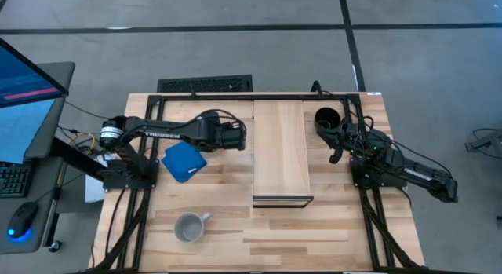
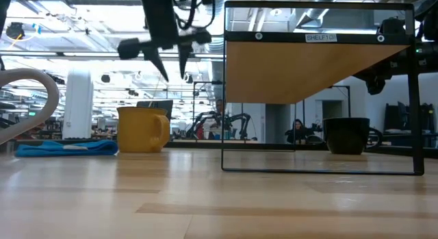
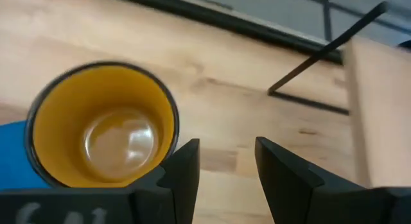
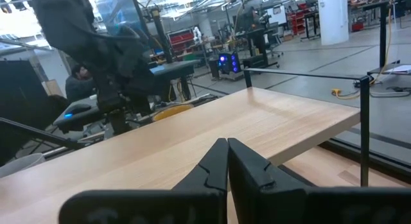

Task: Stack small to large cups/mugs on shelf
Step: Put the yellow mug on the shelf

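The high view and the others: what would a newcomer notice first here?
Probably the pale wooden shelf standing bare in the middle of the table. Next, the left gripper, open, hanging just beside the yellow mug, which stands next to a blue cloth. The black mug stands at the shelf's far right, near the right gripper, and the grey mug sits alone near the front.

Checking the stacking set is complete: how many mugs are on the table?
3: the grey mug near the front edge, the black mug right of the shelf, the yellow mug beneath the left end effector.
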